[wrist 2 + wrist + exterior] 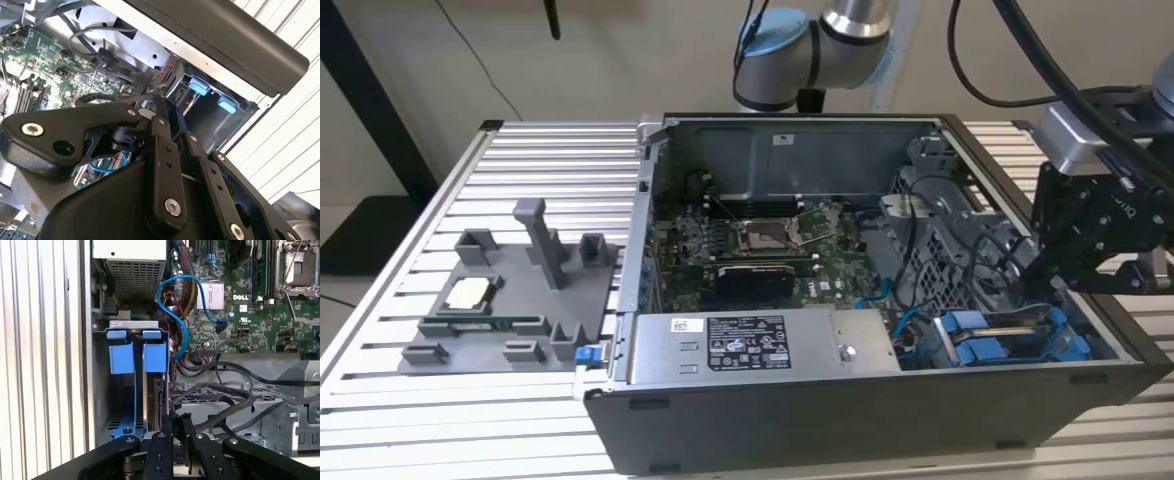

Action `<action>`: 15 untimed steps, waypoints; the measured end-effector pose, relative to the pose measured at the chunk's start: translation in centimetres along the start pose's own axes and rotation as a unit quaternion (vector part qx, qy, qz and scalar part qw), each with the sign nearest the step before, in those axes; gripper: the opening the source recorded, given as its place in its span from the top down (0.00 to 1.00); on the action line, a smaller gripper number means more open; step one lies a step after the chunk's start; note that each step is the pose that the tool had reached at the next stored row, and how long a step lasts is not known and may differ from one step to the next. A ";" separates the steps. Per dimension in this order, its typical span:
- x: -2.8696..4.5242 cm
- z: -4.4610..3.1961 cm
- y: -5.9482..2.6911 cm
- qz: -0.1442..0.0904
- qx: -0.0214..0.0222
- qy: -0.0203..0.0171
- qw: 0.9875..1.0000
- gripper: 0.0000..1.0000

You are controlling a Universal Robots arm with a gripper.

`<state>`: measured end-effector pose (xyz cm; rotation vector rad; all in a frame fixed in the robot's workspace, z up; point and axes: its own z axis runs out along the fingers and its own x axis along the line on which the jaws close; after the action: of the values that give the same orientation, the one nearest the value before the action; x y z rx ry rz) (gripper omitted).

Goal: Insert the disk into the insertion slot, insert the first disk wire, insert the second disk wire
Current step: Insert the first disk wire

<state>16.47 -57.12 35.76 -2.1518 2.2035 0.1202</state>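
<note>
The disk [159,397] stands edge-on in the drive bay at the open computer case's front corner, on the exterior view's right. Its blue carrier frame [155,356] sits beside a second blue carrier [121,358]. In the exterior view the blue carriers [1001,340] lie just below my gripper [1047,290]. My gripper [176,422] hangs right over the disk's near edge, fingers [165,432] drawn nearly together, most likely with something held between them. A blue wire [175,305] loops from the motherboard toward the bay, and black wires [225,395] lie over the metal cage. In the second wrist view the gripper [150,107] covers the bay's near side.
The power supply [747,340] fills the case's front. The motherboard [761,240] lies behind it. A grey fixture tray [507,300] with a processor chip [470,293] sits on the slatted table [534,150] at the exterior view's left. The case wall [225,45] runs close to my gripper.
</note>
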 end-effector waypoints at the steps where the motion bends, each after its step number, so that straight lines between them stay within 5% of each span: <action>1: 0.05 0.10 0.00 0.000 0.000 0.000 1.000 0.81; 15: 0.70 0.98 0.03 0.000 0.000 0.000 1.000 0.81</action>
<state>16.41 -57.72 34.72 -2.1523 2.2039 0.1193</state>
